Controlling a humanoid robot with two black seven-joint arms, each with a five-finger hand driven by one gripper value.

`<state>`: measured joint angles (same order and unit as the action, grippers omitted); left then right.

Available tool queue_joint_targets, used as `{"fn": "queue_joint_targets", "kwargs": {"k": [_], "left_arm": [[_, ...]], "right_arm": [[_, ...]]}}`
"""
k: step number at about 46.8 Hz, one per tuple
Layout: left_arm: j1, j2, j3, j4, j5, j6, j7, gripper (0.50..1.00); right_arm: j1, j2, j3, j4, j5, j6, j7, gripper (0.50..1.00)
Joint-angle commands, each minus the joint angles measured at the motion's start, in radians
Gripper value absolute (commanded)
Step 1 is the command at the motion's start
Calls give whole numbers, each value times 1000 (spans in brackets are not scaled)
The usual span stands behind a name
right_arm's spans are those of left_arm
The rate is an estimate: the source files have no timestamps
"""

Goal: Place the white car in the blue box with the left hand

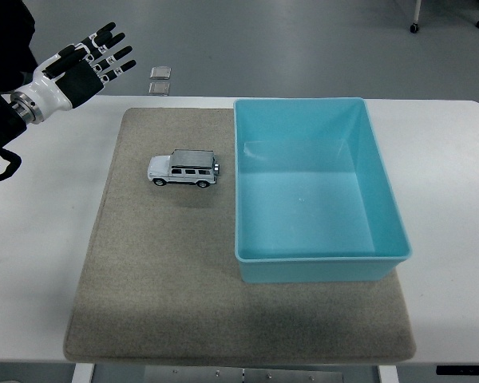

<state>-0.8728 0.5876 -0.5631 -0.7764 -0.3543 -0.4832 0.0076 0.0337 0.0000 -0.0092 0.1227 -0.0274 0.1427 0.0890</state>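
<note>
A small white toy car (pixel 184 168) stands on its wheels on a grey-brown mat (pixel 160 271), its nose pointing left. An empty blue box (pixel 313 187) sits just right of it on the mat. My left hand (pixel 88 57) is raised at the upper left, above the table's far left corner, fingers spread and holding nothing. It is well up and to the left of the car. The right arm is out of view.
The mat lies on a white table (pixel 40 263). Two small square plates (pixel 160 80) lie on the floor beyond the table's far edge. Chair castors (pixel 415 28) show at the top right.
</note>
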Motion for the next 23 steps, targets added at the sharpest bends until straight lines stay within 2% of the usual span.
{"fn": "queue_joint_targets", "kwargs": {"k": [1, 15, 18, 23], "left_arm": [[3, 0, 0, 0, 0, 0, 0, 1000], [-3, 0, 3, 22, 0, -5, 0, 1000], [-5, -3, 0, 63, 0, -5, 0, 1000], [-18, -6, 6, 117, 17, -41, -3, 1000]], "right_arm": [[0, 0, 0, 0, 0, 0, 0, 936], [0, 0, 0, 0, 0, 0, 0, 936], [0, 0, 0, 0, 0, 0, 0, 936], [0, 0, 0, 0, 0, 0, 0, 936]]}}
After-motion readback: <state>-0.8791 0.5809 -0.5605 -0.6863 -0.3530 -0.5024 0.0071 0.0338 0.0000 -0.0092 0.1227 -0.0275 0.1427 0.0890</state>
